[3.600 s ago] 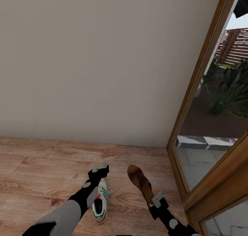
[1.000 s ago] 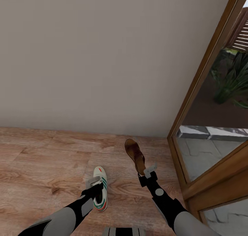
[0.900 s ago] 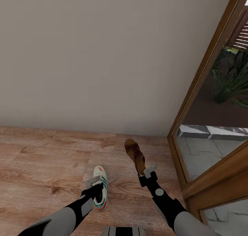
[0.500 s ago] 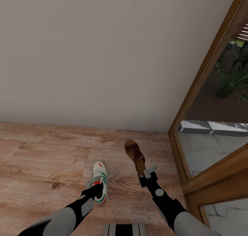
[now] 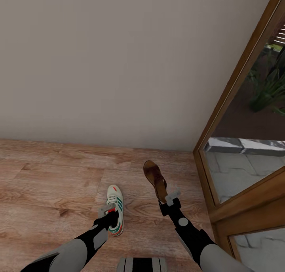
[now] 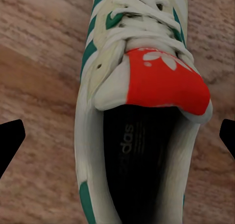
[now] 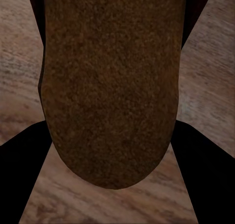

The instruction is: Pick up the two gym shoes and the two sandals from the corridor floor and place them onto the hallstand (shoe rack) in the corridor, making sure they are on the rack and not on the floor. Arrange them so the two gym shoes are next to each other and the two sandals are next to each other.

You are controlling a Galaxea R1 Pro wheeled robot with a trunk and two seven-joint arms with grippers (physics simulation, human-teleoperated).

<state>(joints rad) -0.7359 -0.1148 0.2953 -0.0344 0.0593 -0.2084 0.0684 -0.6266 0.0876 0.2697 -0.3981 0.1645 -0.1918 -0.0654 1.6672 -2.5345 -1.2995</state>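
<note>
Head view: left gripper [image 5: 107, 213] has slid back to the gym shoe [image 5: 114, 215] tongue, jaws wide; right gripper [image 5: 169, 198] stays clamped on the lifted sandal [image 5: 155, 181].

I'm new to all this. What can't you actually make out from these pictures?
- Sneaker heel: in the left wrist view the picture's edge cuts it off.
- Whether the left fingers touch the sneaker: they show only as dark corners, apart from it.
- Sandal heel: in the head view the right gripper hides it.
- Sandal's toe end: cut off in the right wrist view.
</note>
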